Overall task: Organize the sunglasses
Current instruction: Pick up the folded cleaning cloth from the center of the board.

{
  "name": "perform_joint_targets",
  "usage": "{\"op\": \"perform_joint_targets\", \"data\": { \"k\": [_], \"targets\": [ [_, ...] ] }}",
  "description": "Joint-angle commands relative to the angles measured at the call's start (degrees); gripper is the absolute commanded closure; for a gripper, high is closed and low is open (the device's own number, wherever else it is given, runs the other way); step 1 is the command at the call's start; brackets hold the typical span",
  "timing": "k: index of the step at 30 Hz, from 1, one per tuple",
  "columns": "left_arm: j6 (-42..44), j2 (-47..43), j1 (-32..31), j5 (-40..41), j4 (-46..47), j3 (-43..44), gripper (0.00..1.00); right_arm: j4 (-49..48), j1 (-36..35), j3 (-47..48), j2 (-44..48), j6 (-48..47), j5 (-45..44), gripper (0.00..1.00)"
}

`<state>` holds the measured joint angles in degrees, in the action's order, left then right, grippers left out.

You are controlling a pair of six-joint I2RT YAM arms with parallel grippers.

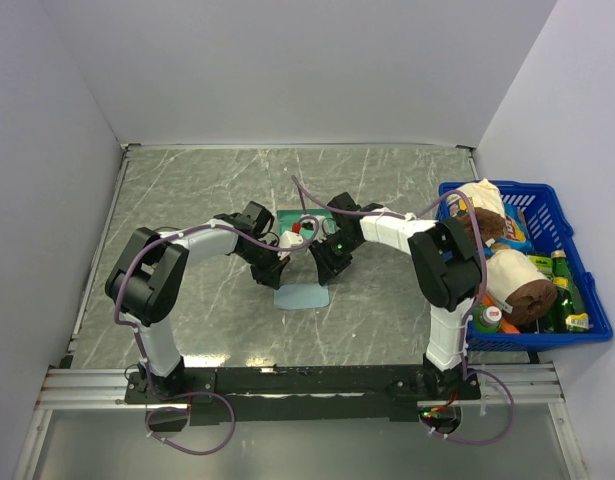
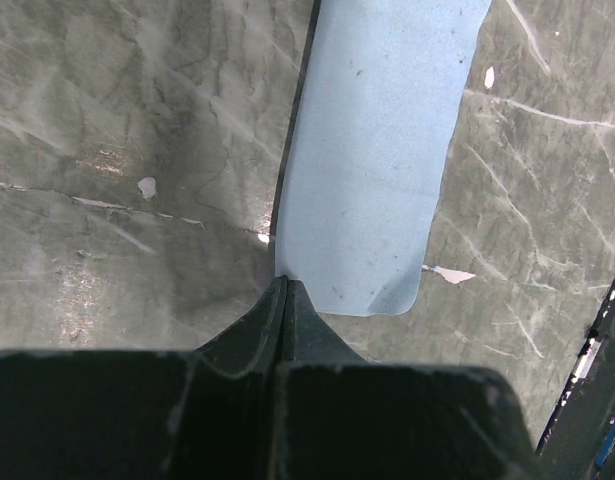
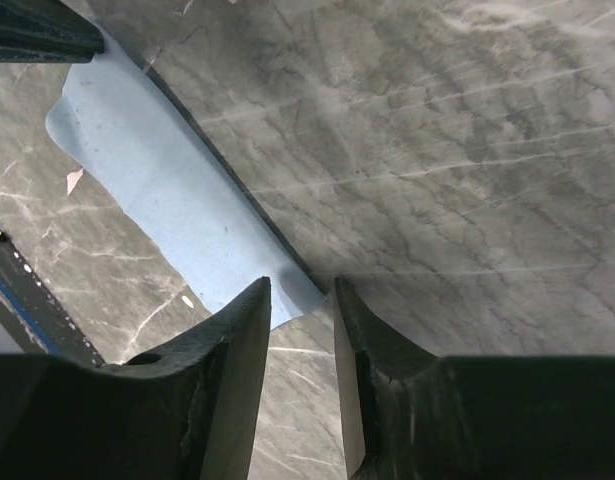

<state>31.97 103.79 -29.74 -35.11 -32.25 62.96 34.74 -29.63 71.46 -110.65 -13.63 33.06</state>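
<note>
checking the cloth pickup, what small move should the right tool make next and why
Probably close the right tool on the blue cloth. Its fingers stand apart with the cloth's corner just inside the gap, while the left tool is already shut on another corner. With both corners pinched, the arms could likely lift the cloth together.

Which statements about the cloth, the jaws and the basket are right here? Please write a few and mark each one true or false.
1. The cloth is light blue. True.
2. The left jaws stand wide open. False: they are shut on a corner of the cloth.
3. The right jaws stand apart, with a corner of the cloth between them. True.
4. The basket stands to the left of the arms. False: it stands to their right.
</note>
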Motion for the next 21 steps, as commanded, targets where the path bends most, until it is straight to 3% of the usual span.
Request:
{"op": "perform_joint_targets", "data": {
  "k": [1,14,17,19,21],
  "targets": [
    [1.17,-0.69,-0.5,-1.89,-0.53,0.94,0.99,2.35,0.18,2.19,-2.11,-1.14,0.25,0.63],
    [1.26,-0.87,-0.41,-2.59,-0.88,0.85,0.99,3.49,-0.43,2.54,-3.08,-1.93,1.13,0.76],
    [1.26,-0.87,-0.41,-2.68,-0.88,0.85,0.99,3.67,-0.43,2.63,-2.9,-1.93,1.22,0.85],
    [1.26,-0.96,-0.5,-2.77,-0.88,1.02,0.99,4.02,-0.43,2.98,-2.82,-2.02,1.22,0.97],
    [0.91,-1.3,-0.41,-3.29,-0.88,1.2,0.99,3.93,-0.43,3.16,-2.12,-2.19,1.22,1.0]
  ]
}}
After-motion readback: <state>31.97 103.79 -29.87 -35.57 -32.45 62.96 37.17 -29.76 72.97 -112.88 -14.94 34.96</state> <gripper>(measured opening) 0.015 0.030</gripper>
